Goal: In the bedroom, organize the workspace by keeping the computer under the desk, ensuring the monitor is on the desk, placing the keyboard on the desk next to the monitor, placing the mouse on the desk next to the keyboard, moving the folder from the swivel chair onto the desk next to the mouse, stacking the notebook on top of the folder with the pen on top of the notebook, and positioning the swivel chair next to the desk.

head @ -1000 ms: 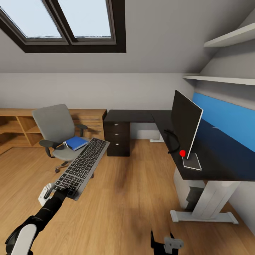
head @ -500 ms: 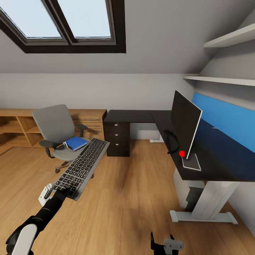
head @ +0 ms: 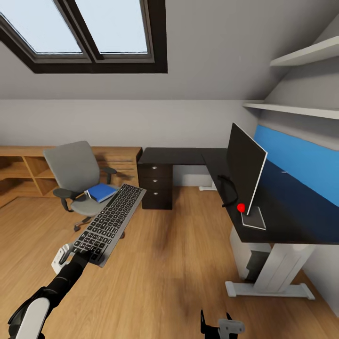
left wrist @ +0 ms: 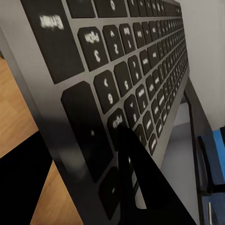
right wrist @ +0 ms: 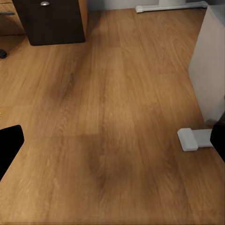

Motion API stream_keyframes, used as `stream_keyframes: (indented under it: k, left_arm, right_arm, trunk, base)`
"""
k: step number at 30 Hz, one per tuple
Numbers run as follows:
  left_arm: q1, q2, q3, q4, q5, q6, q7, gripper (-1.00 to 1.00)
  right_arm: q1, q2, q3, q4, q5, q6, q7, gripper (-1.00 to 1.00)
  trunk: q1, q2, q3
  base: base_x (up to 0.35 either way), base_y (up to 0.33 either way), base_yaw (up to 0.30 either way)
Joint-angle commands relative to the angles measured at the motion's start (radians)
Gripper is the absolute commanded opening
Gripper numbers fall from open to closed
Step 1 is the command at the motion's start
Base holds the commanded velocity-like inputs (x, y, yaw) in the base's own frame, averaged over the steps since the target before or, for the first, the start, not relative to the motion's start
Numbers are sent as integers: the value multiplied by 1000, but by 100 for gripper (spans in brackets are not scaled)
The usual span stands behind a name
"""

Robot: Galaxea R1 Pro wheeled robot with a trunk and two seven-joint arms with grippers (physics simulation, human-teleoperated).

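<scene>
My left gripper is shut on the near end of the long black keyboard, holding it tilted above the floor; its keys show close up in the left wrist view. The grey swivel chair stands at the left with the blue folder on its seat. At the right, the black monitor stands on the black-topped desk. The light-grey computer sits under it. My right gripper hangs open low over the floor. Mouse, notebook and pen are out of view.
A dark drawer unit stands under the desk's far wing. A light-wood dresser runs along the far wall behind the chair. The desk's white foot lies on the wood floor near my right gripper. Shelves hang above the desk.
The whole head view has shifted slightly, so the camera moved. The keyboard stays in my left gripper in the same pose, and nothing was let go.
</scene>
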Motion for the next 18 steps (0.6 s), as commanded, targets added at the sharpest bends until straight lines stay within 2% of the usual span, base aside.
stream_keyframes:
  k: [1,18]
  left_arm:
    - [-1,0,1,-1,10,6,7,-100]
    - [-1,-2,0,-1,11,10,8,-100]
  right_arm:
    - [-1,0,3,2,2,-2,-7,100]
    - [-1,4,8,10,4,1,-1,100]
  trunk:
    - [-4,7,2]
    - [-69,126,55]
  base:
    - [0,0,0]
    - [0,0,0]
